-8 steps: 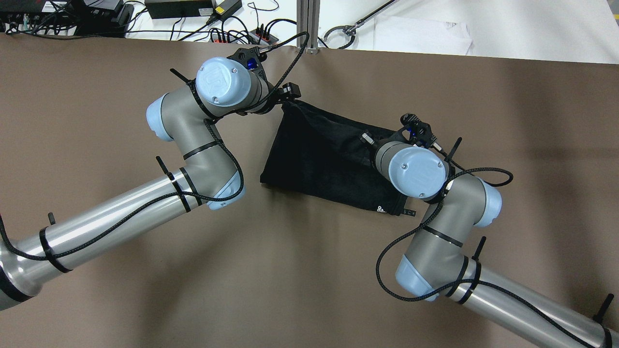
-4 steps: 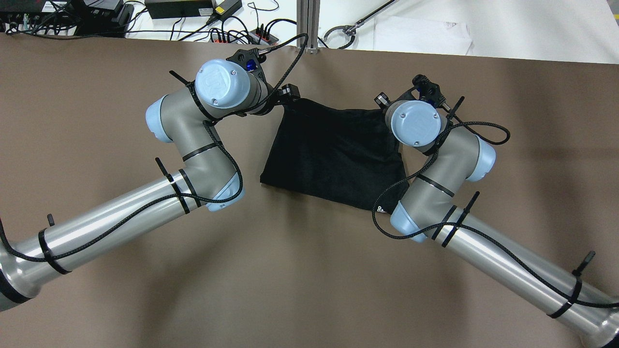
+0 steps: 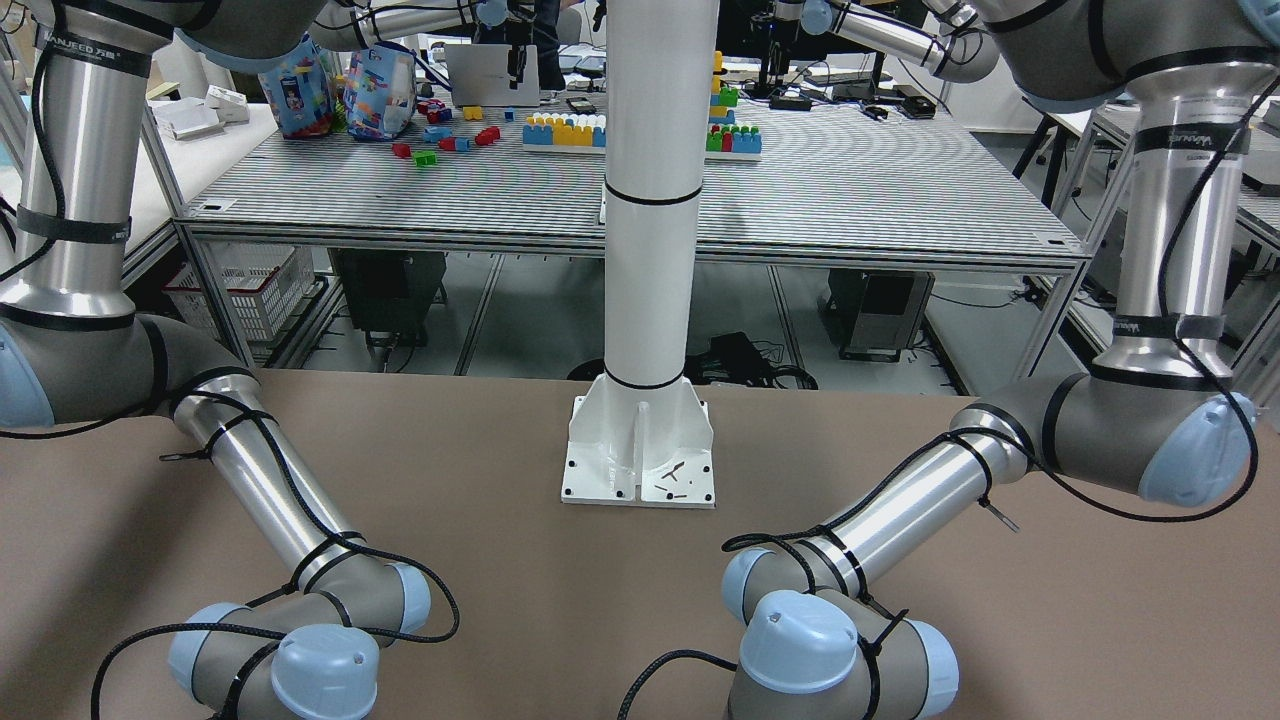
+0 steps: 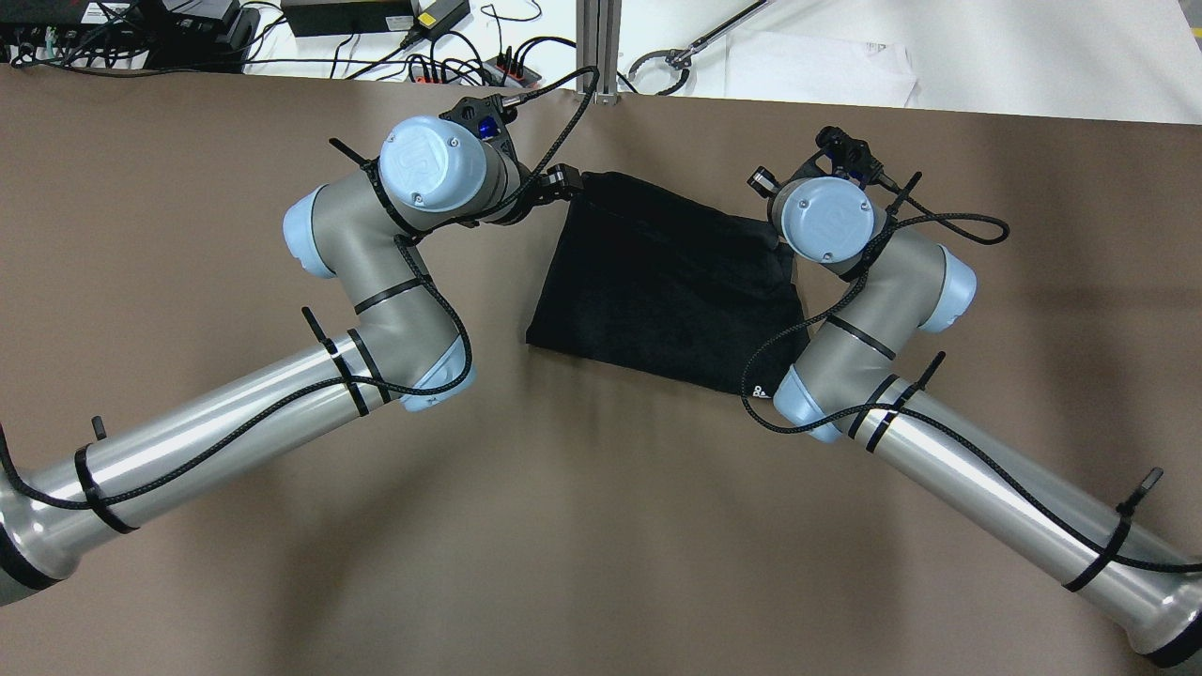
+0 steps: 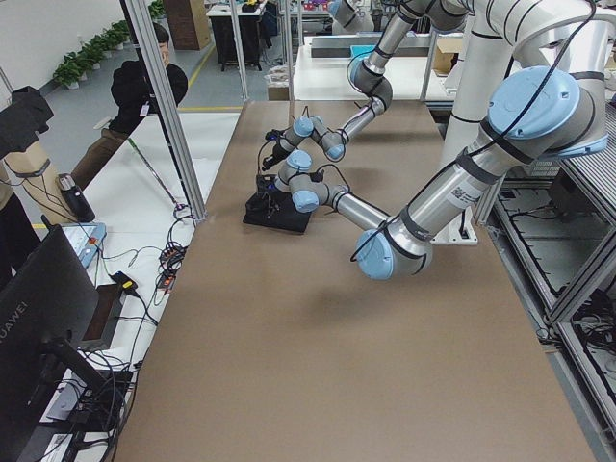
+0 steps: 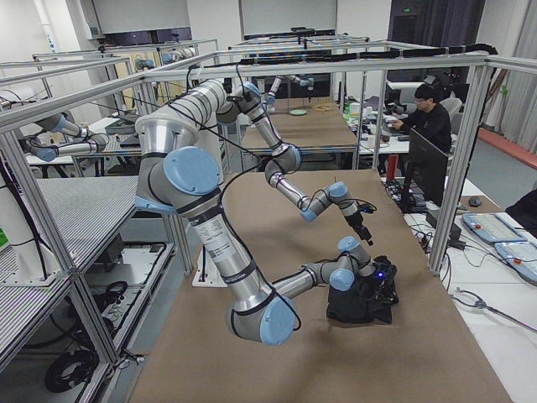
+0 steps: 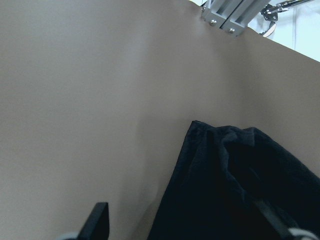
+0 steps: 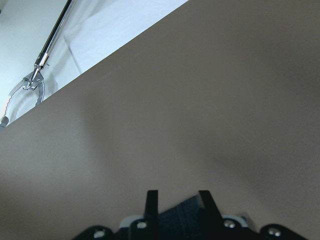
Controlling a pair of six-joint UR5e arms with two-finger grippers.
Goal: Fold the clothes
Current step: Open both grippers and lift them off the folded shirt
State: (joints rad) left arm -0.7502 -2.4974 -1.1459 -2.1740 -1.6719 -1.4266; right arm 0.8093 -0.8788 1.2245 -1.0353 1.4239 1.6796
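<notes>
The clothes, one plain black garment, lie on the brown table toward its far edge, stretched between the two wrists; the near hem rests flat, and the near right corner is partly covered by the right arm's elbow. Beside that elbow a small white mark is printed on the fabric, too small to read.

The left gripper sits at the garment's far left corner; in its wrist view the fingers stand wide apart, with the cloth lying against the far one and bare table at the other, so nothing is pinched. The right gripper is opening around a fold of dark fabric at the far right corner; its two fingers are close together with the cloth between them.

In the front-facing view a black band high on the right arm reads "ANJEED", its first letter and the characters after it unclear; the white pillar carries no writing. A dark monitor at the table's left end reads "HUAWEI".
</notes>
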